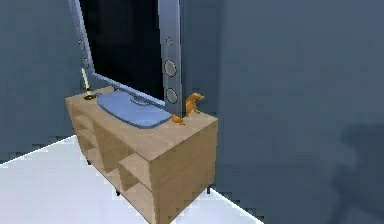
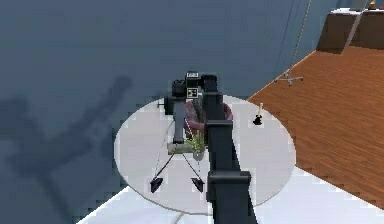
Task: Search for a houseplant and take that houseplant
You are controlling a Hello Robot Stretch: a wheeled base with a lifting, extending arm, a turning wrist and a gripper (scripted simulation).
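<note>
Forward view: we recorded a wooden shelf unit (image 1: 160, 165) with open compartments, standing on a pale floor against a blue-grey wall.
Top of the unit: a large flat television (image 1: 120, 45) stood on a blue-grey foot (image 1: 135, 110). A small orange-brown figurine (image 1: 188, 104) stood just beside the foot toward the view's right. A thin yellowish stick on a dark base (image 1: 87, 88) stood near the left corner.
Arm side view: we saw a round white table (image 2: 140, 150) before a blue-grey wall, with wooden floor (image 2: 330, 110) toward the right.
Arm (image 2: 225, 165): the dark bar ran up from the bottom edge over the table and ended at two white marked squares (image 2: 191, 85).
Jaws: their dark body lay left of the squares, and two thin fingers (image 2: 158, 180) ran toward the table's near edge. We could not tell whether the jaws were released or grasping anything.
Task's thing: the houseplant (image 2: 197, 143) showed as a greenish leafy tuft beside a dark reddish rounded form, close against the arm over the table's middle. We could not tell whether it touched the jaws.
Other things: a small dark object with a pale stick (image 2: 257, 118) stood on the table right of the arm. A thin pole (image 2: 296, 45) stood on the wooden floor, and brown furniture (image 2: 350, 30) occupied the upper right corner.
</note>
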